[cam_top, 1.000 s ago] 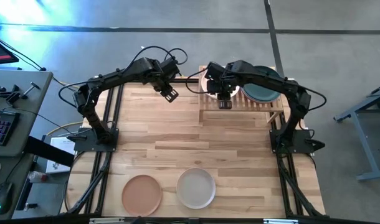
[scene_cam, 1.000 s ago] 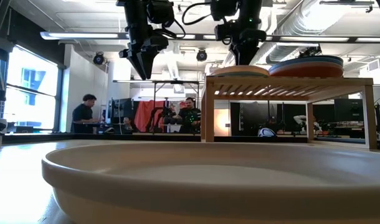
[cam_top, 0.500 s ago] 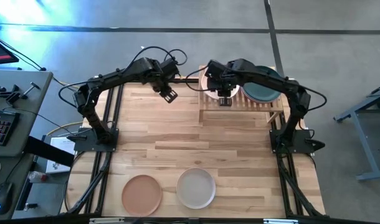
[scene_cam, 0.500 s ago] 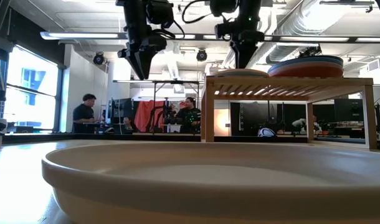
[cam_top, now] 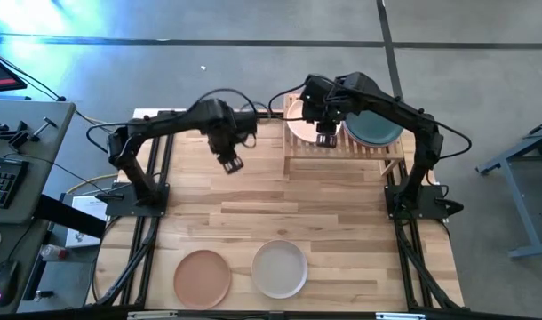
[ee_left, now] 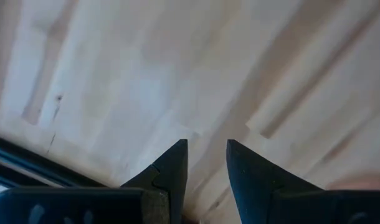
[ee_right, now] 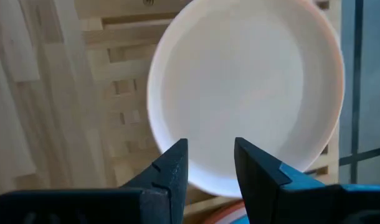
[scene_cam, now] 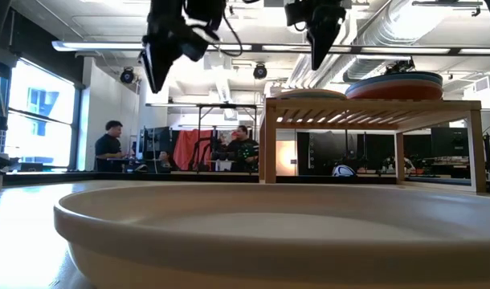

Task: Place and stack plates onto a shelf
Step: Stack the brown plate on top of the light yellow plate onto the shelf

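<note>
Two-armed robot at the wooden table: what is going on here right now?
It is stacking plates on a low bamboo-slat shelf. The right gripper hangs open and empty above a pale peach plate lying on the shelf, beside a stack topped by a dark teal plate. The left gripper, also open and empty, is over bare tabletop. A terracotta plate and a grey-white plate wait at the table's near edge.

The right arm hides part of the peach plate; the stack beside it shows edge-on only in the low view.
</note>
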